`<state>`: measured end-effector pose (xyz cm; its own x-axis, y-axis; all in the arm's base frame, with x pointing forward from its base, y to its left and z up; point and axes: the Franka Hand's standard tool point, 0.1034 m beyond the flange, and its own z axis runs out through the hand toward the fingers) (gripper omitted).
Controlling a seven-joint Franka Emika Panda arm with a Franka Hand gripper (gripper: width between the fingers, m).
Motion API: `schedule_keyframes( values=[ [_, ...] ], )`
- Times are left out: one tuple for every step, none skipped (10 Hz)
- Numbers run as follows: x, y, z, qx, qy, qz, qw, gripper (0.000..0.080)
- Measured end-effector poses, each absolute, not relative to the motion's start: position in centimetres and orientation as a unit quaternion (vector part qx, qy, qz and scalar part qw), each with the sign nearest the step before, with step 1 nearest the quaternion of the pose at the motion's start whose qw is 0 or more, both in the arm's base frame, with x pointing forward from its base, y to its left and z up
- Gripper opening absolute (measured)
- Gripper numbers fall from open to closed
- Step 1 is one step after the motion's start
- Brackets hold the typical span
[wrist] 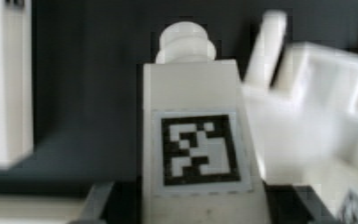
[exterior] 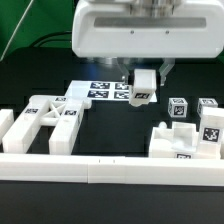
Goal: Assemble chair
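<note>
White tagged chair piece, clasped by gripper

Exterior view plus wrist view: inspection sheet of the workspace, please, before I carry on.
Surface: black tabletop, flat white marker board, long white border rail in front.
Job's things: chunky white plastic cut-out frames at the exterior view's left; white tagged plastic blocks at its right.
Clutter: nothing seen.
Grippers: pincer shut on a white tagged plastic block with a peg.
Cables: thin whitish line at the back, perhaps a cable.
Surroundings: dark backdrop.
</note>
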<state>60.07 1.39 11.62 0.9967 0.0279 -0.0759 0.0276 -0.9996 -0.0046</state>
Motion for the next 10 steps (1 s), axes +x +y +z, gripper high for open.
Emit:
schedule_keyframes(
  values=[
    [61.1, 1.3, 12.0, -1.0, -0.015, 0.011, 0.0, 0.0287],
    [62.7, 1.4, 11.8, -0.997, -0.034, -0.066, -0.012, 0.0287],
    [62.3, 1.4, 11.4, -0.996, -0.033, -0.086, -0.013, 0.0287],
    [63.0, 1.1, 11.6, -0.99, -0.033, -0.133, -0.019, 0.0287],
    [63.1, 1.0, 11.6, -0.984, -0.033, -0.171, -0.022, 0.0287],
    [63.3, 1.3, 11.8, -0.981, -0.018, -0.193, -0.016, 0.0287],
    [64.1, 1.5, 12.5, -0.976, 0.004, -0.217, -0.007, 0.0287],
    [65.0, 1.5, 13.3, -0.963, 0.018, -0.268, -0.007, 0.0287],
    [64.6, 1.5, 12.7, -0.966, 0.014, -0.257, -0.007, 0.0287],
    [64.6, 1.5, 12.8, -0.966, 0.014, -0.258, -0.007, 0.0287]
  ],
)
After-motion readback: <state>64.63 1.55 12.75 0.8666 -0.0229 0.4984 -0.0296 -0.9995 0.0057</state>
